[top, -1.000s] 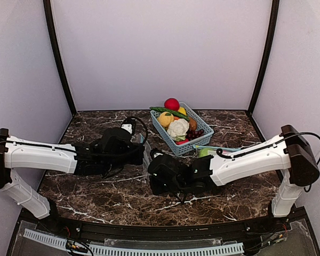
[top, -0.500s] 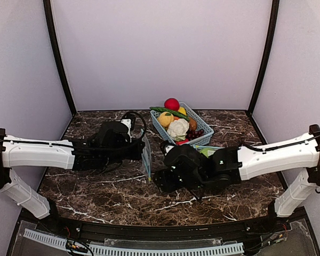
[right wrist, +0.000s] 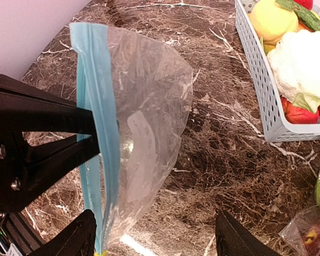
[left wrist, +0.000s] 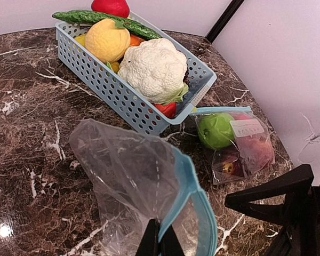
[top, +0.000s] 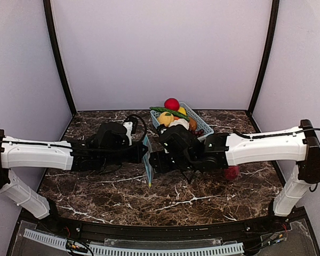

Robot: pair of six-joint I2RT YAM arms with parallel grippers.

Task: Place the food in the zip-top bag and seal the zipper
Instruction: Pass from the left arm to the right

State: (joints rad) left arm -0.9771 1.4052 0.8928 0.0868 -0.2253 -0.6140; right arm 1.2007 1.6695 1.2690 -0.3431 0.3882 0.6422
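left arm (top: pixel 37 153), right arm (top: pixel 261 149): white links, black joints, black cables; left gripper (left wrist: pixel 160 242), right gripper (right wrist: pixel 154 237) black.

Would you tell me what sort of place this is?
Likely a robot test booth: plain walls enclose a marble-look table, left arm and right arm mounted, plus a basket of toy food.

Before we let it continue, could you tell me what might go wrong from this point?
The left hand pinches only the blue zipper strip of the empty bag, so it could slip out. The open right hand sits close beside it and might crumple it when closing on its edge.
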